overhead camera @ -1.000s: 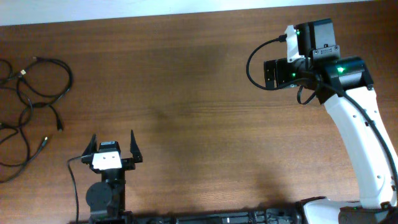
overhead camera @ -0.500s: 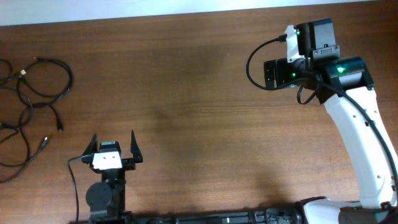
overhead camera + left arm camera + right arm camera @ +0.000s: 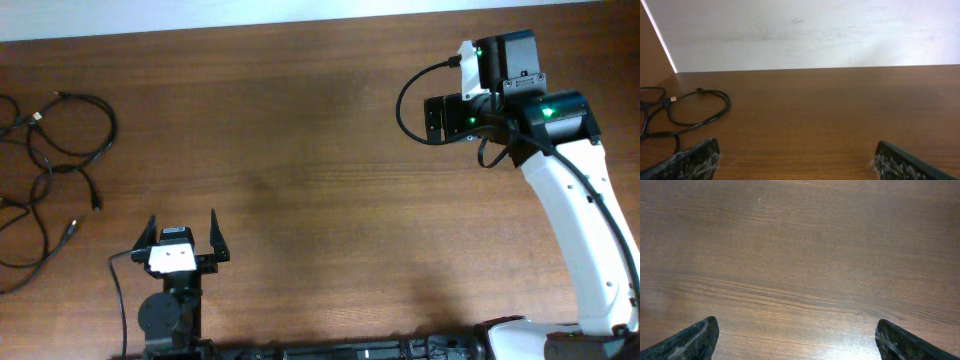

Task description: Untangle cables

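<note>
The cables (image 3: 113,128) are thin black cords lying in loose, overlapping loops at the table's far left edge, with small plugs at their ends. In the left wrist view one loop of the cables (image 3: 728,104) lies ahead and to the left. My left gripper (image 3: 182,224) stands open near the front edge, right of the cables and apart from them; nothing lies between its fingers (image 3: 695,159). My right gripper (image 3: 440,118) hangs open over bare wood at the back right, far from the cables, and only table shows between its fingertips (image 3: 696,339).
The brown wooden table (image 3: 300,150) ends at a white wall (image 3: 815,30) along its far side. A black wire (image 3: 115,290) runs from the left arm's base at the front edge. The white right arm (image 3: 575,230) reaches in from the front right.
</note>
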You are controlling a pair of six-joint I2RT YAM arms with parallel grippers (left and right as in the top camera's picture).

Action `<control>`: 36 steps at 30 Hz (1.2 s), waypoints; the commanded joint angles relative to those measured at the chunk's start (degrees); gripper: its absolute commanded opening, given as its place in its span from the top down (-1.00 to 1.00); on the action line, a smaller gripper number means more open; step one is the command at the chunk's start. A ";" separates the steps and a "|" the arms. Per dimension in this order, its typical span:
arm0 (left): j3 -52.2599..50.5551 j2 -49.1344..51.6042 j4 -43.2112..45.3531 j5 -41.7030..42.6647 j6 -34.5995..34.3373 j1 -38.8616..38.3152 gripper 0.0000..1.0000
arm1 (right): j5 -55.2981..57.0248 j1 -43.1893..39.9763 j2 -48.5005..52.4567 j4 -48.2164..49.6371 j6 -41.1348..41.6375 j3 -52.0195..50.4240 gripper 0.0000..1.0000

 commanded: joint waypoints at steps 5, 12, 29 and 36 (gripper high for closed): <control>-0.11 -0.48 -0.46 1.29 0.90 0.35 -0.98 | 0.74 -0.15 0.02 0.20 0.68 1.01 -0.97; -0.11 -0.48 -0.46 1.29 0.90 0.35 -0.98 | 1.49 -0.17 0.09 0.20 0.04 1.01 -0.97; -0.11 -0.48 -0.46 1.29 0.90 0.35 -0.98 | -5.77 -0.11 -12.33 30.99 0.70 -19.98 -0.97; -0.11 -0.48 -0.46 1.29 0.90 0.35 -0.99 | -5.79 -0.11 -24.70 48.81 0.72 -37.29 -0.97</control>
